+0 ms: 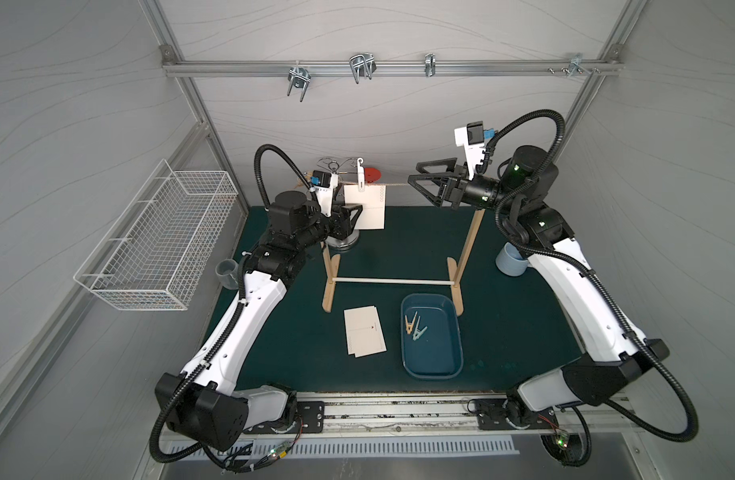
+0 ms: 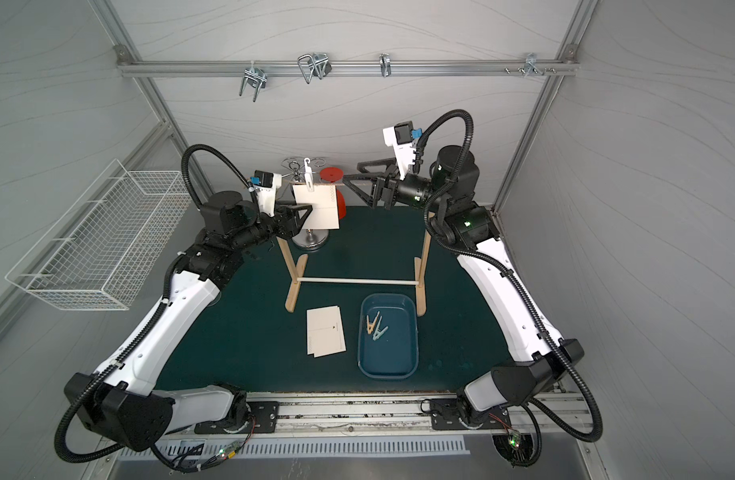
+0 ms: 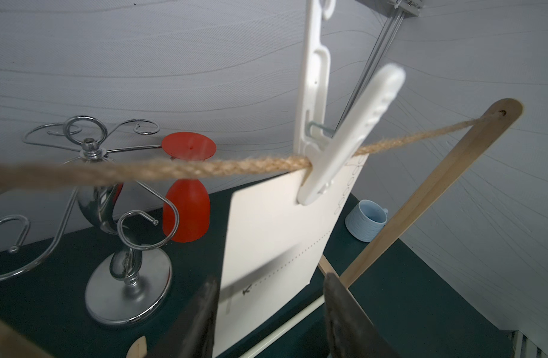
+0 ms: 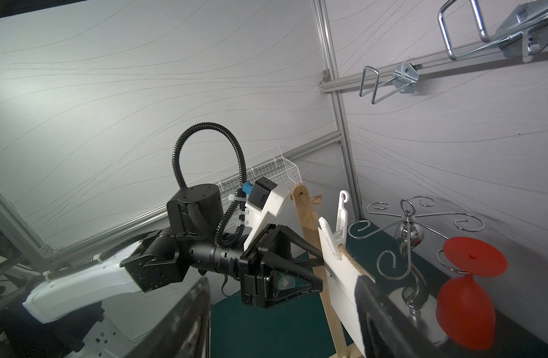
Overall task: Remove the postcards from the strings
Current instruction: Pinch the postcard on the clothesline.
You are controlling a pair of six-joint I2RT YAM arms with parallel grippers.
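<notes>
In a top view the plain white rectangular paper postcard (image 1: 367, 208) is hanging from the rough tan jute twine (image 1: 394, 185), just ahead of the level-reaching left gripper (image 1: 355, 214); the left wrist view is showing its jaws parted around the card's lower edge; the right wrist view is showing the right gripper (image 4: 282, 297) gaping wide, farther off.

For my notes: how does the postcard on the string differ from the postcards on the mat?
The hanging postcard is single and upright, clipped to the string by a white peg; the postcards lying on the mat are two, flat, overlapping. The left hand is at the hanging postcard; none is near the lying postcards. All are white rectangular cards.
</notes>
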